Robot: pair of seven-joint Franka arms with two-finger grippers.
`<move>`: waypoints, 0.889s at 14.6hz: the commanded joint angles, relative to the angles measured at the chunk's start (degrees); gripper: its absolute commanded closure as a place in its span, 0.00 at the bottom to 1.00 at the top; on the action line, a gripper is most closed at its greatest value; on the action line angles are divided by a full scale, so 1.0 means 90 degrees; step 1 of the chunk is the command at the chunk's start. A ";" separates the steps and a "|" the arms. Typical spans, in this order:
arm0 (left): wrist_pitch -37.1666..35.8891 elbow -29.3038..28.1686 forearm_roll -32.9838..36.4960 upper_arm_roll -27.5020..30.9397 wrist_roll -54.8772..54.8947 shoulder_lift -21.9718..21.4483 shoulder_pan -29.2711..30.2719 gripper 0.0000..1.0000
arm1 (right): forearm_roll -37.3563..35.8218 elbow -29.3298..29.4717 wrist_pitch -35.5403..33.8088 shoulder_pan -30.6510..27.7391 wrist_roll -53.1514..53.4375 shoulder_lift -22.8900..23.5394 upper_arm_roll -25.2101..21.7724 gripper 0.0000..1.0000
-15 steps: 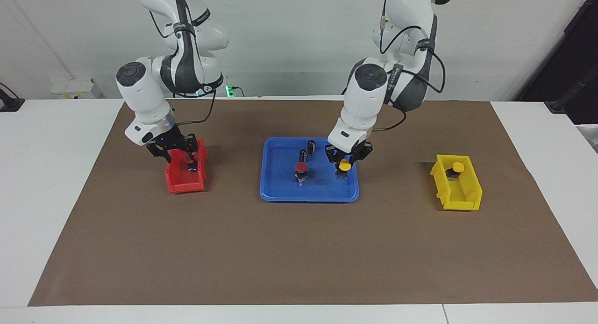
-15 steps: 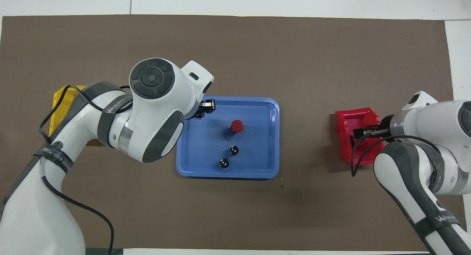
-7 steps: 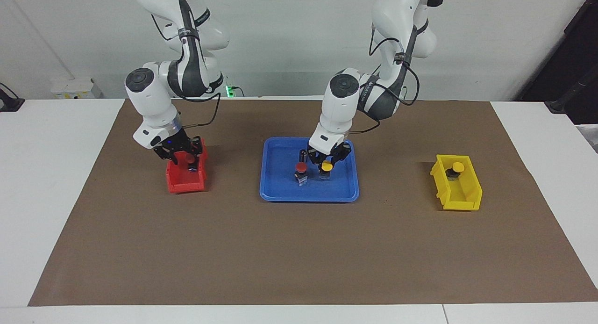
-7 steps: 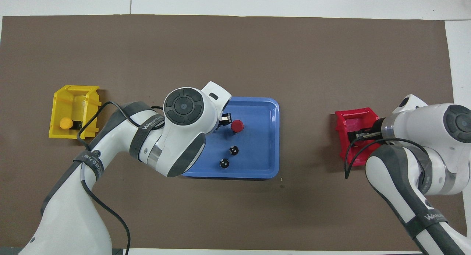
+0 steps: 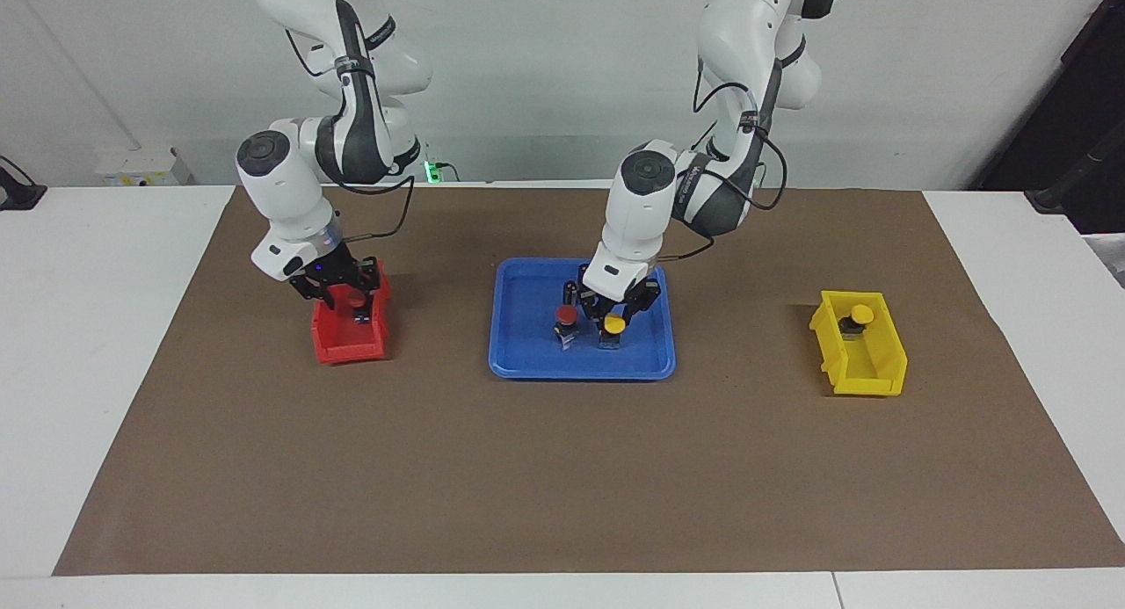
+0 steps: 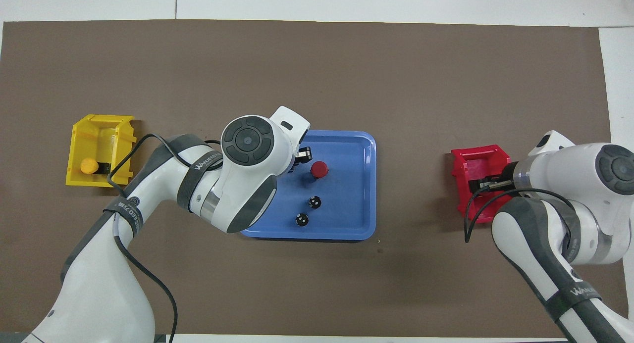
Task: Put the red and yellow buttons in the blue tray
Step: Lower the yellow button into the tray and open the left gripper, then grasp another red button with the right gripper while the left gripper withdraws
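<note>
Left gripper (image 5: 613, 314): jaws opening around a yellow button (image 5: 613, 326), lowered inside the blue tray (image 5: 527, 363) beside a red button (image 5: 567, 315), apparently for set-down. Right gripper (image 5: 338, 293): jaws closing on a second red button (image 5: 355, 300) in the red bin (image 5: 350, 345), presumably to lift it out. Remaining yellow button (image 5: 860, 315) sits in the yellow bin (image 5: 866, 382), well apart from both jaws.

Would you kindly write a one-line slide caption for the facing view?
Left gripper sets a yellow button in the blue tray beside a red button; right gripper closes on another red button in the red bin.
</note>
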 commanded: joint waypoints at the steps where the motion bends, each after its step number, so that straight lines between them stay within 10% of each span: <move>1: -0.0909 0.0244 0.0187 0.0173 -0.0077 -0.0586 0.0030 0.09 | 0.0111 -0.0216 0.0130 -0.0086 -0.0191 -0.0176 0.0035 0.52; 5: -0.2324 0.0332 0.0314 0.0251 0.1749 -0.1600 0.1178 0.00 | 0.0111 0.0124 -0.0073 -0.0086 -0.0298 -0.0098 0.0025 0.80; 10: -0.3527 0.0420 0.0343 0.0261 0.5121 -0.2346 0.3024 0.00 | 0.0023 0.2854 -0.2648 0.0060 -0.0310 0.0623 0.0073 0.80; 13: -0.2850 0.0198 0.0343 0.0251 0.6163 -0.2365 0.3924 0.00 | -0.0026 0.4080 -0.3239 0.1112 0.1131 0.1142 0.0083 0.79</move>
